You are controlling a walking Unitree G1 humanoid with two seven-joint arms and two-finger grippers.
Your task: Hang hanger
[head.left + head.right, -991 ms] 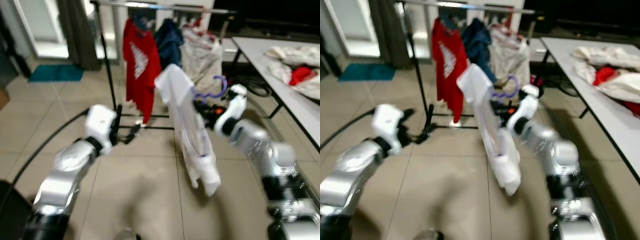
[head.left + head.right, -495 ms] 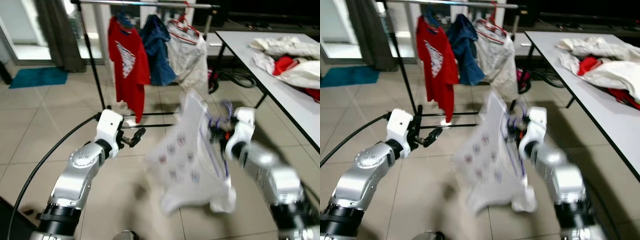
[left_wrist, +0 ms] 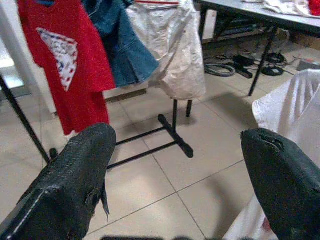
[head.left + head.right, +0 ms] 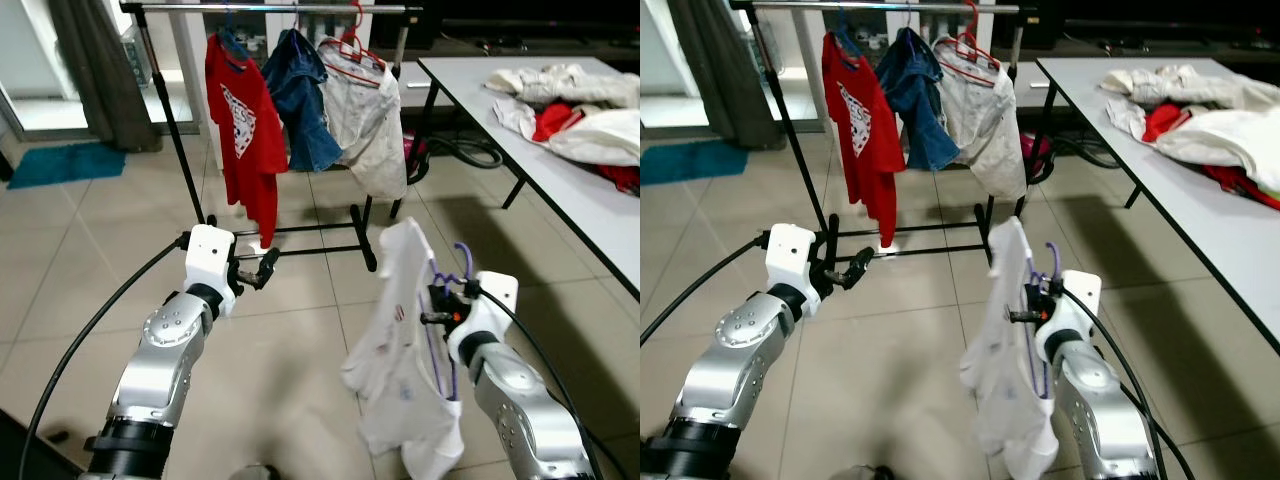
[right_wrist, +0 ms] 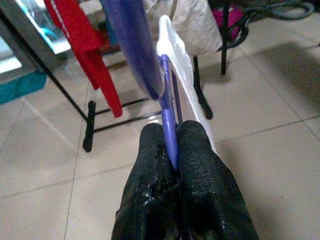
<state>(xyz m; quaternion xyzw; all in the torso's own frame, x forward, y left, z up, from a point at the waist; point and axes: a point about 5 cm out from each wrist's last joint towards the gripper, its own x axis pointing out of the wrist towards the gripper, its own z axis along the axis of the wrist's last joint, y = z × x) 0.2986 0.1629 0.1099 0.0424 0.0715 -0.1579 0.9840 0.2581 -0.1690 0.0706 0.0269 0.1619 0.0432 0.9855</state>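
Right gripper (image 5: 172, 150) was clamped on the purple hanger (image 4: 441, 300), shirt (image 4: 400, 350) dangling below, rack (image 4: 270, 8) ahead; left gripper (image 3: 175, 165) spread wide, empty.

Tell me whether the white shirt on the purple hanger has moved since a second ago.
Yes. The white shirt on the purple hanger, pinched by the right gripper, hung level with the red shirt; now it is below it.

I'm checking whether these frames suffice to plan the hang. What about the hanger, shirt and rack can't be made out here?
- Purple hanger: its arms sit inside the white shirt in both eye views; the right wrist view shows a blurred close-up.
- Rack rail: it runs along the top edge of the eye views, so the hook tops of the hung clothes are too small to read.
- Right gripper: clamped on the hanger; the contact lower down is hidden by its fingers.
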